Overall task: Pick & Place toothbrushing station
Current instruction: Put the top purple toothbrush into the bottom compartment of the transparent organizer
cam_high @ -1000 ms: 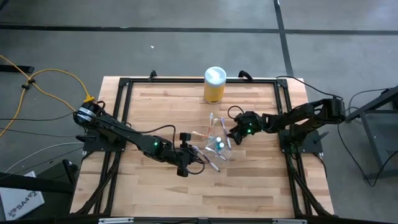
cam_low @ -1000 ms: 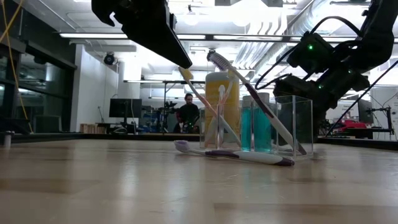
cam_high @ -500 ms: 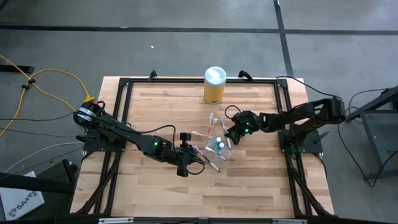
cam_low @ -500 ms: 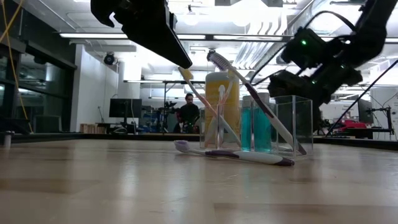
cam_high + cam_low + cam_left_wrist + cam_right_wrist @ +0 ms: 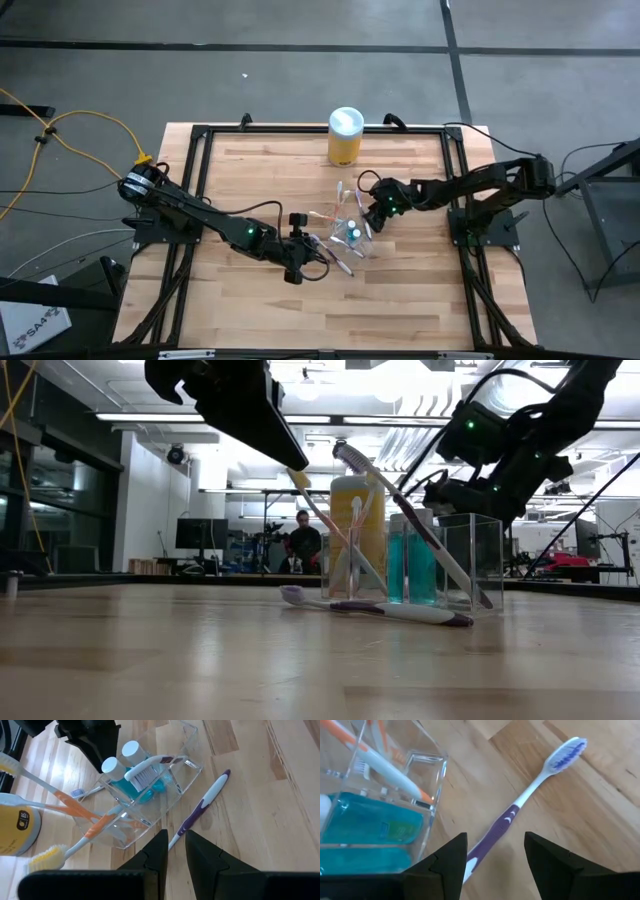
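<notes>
Right gripper [image 5: 372, 207], half open, hovers over a purple toothbrush [image 5: 520, 805] beside the clear holder [image 5: 347, 228]; straddle the handle squarely. Left gripper [image 5: 173, 851], nearly pressed together, waits nearby.

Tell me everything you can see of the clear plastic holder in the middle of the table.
The clear plastic holder is a transparent, straight-walled box with an inner divider, standing upright and open-topped on the wooden table. One compartment holds two blue tubes with white caps; the other holds orange toothbrushes leaning out over the rim. A purple-and-white toothbrush stands in it, leaning out over the tubes. Purple-and-white toothbrushes lie on the table beside it; contact is unclear. The right pincer hangs open close by.
</notes>
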You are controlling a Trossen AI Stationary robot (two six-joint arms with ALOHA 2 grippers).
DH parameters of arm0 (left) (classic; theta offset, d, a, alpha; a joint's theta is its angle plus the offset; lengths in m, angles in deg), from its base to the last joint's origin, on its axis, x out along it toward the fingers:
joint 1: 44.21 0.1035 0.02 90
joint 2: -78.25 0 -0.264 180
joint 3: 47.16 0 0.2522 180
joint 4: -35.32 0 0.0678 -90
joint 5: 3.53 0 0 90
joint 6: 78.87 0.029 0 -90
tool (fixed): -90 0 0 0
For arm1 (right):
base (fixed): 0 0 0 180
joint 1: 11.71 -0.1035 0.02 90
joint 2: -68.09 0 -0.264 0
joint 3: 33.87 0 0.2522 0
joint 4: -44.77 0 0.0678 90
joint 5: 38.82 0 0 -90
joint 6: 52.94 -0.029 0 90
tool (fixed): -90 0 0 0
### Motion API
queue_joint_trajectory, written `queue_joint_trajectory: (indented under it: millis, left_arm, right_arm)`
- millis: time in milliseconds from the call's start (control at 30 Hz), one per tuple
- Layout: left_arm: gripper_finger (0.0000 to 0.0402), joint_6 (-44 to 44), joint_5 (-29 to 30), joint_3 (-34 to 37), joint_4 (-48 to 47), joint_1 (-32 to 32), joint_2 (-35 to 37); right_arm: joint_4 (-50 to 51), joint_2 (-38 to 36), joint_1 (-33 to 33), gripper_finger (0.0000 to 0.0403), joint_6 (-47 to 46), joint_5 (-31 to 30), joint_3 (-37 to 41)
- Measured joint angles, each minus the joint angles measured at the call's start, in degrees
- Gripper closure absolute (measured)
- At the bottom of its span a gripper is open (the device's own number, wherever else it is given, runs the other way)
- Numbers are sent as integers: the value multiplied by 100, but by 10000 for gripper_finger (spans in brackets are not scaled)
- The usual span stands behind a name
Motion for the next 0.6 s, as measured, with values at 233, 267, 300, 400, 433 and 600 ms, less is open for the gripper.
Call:
queue_joint_trajectory:
  millis: [233,267,300,400,433,600]
  left_arm:
    - [342,0,0,1,-14,0,0]
    - [342,0,-2,1,-14,0,0]
    - [342,0,-2,1,-13,0,0]
    - [342,0,-2,1,-14,0,0]
    - [342,2,-2,1,-14,0,0]
    - [342,0,-4,1,-14,0,0]
  right_arm:
    - [-17,0,-156,213,-67,-26,0]
    - [-19,0,-178,213,-82,-51,0]
    - [-28,0,-198,213,-137,-80,0]
    - [-64,0,-209,213,-163,-161,0]
    - [-61,0,-209,213,-163,-169,0]
    - [-64,0,-209,213,-167,-170,0]
